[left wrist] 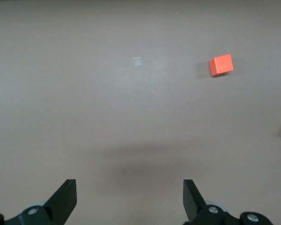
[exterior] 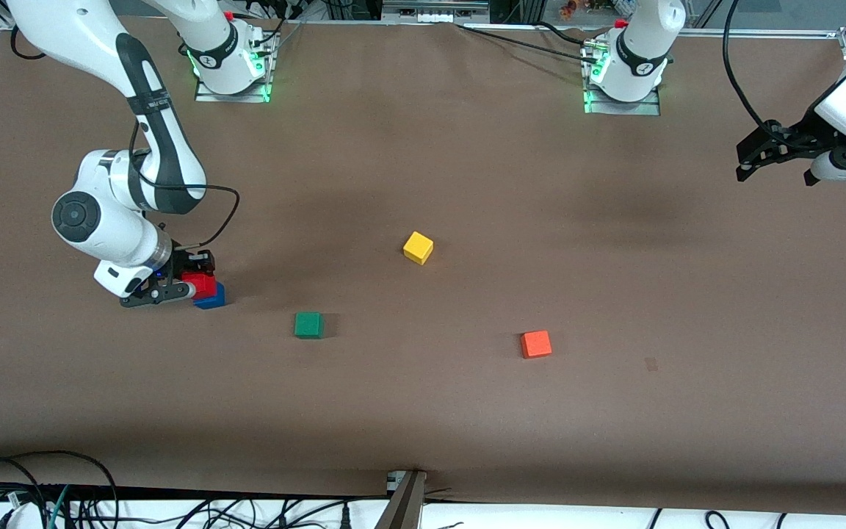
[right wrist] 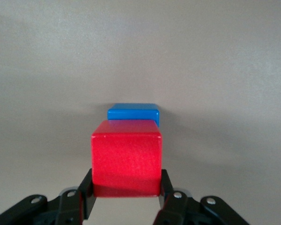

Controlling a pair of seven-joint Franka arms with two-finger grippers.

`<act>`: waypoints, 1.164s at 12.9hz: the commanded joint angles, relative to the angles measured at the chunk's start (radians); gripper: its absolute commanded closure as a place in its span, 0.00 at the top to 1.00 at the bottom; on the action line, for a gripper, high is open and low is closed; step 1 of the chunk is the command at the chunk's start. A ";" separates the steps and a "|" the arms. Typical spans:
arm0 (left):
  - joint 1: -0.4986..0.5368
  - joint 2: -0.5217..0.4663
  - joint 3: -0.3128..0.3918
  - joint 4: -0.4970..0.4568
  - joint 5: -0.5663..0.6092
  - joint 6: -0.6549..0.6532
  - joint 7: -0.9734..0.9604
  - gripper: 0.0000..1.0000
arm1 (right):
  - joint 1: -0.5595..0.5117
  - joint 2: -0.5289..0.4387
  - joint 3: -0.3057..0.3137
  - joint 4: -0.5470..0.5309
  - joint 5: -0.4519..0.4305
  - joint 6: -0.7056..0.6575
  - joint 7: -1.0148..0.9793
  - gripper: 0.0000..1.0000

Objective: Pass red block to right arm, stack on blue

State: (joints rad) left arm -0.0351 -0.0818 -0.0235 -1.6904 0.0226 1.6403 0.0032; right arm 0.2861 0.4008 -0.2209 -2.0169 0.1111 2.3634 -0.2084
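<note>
My right gripper [exterior: 192, 279] is shut on the red block [exterior: 200, 284] at the right arm's end of the table and holds it low, partly over the blue cube [exterior: 212, 297], which lies on the table. In the right wrist view the red block [right wrist: 126, 157] sits between the two black fingers and the blue cube [right wrist: 133, 113] shows just past it. I cannot tell whether the red block touches the blue one. My left gripper [exterior: 774, 158] is open and empty, raised over the left arm's end of the table; in the left wrist view its fingertips [left wrist: 65, 197] stand wide apart.
A yellow cube [exterior: 418, 247] lies mid-table. A green cube [exterior: 308, 325] and an orange-red cube [exterior: 536, 344] lie nearer the front camera; the orange-red cube also shows in the left wrist view [left wrist: 220, 64]. The brown table [exterior: 614, 242] is open between them.
</note>
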 commanded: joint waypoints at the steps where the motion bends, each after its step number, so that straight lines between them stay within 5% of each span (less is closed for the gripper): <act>1: 0.004 -0.018 -0.013 -0.018 -0.007 -0.005 -0.016 1.00 | 0.001 -0.010 0.000 -0.017 -0.017 0.022 0.032 0.32; 6: 0.033 -0.012 -0.001 -0.003 -0.007 0.000 -0.008 1.00 | 0.001 0.000 0.002 -0.016 -0.017 0.039 0.032 0.32; 7: 0.034 -0.012 -0.001 -0.002 -0.006 -0.004 -0.006 1.00 | 0.001 0.001 0.002 -0.016 -0.017 0.040 0.030 0.41; 8: 0.035 -0.012 -0.001 -0.002 -0.006 -0.004 -0.006 1.00 | 0.001 0.000 0.000 -0.011 -0.017 0.037 0.029 0.90; 9: 0.035 -0.012 0.000 -0.002 -0.006 -0.004 -0.008 1.00 | -0.002 -0.007 0.000 0.001 -0.017 0.031 0.026 1.00; 12: 0.041 -0.010 -0.001 -0.002 -0.006 -0.004 -0.009 1.00 | -0.002 -0.071 -0.003 0.059 -0.017 -0.117 0.024 1.00; 15: 0.053 -0.006 -0.001 -0.002 -0.006 -0.004 -0.008 1.00 | -0.004 -0.088 -0.034 0.252 -0.019 -0.425 0.017 1.00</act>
State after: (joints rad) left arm 0.0089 -0.0823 -0.0229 -1.6956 0.0226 1.6416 -0.0046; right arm 0.2854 0.3304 -0.2363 -1.8728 0.1099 2.0991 -0.1968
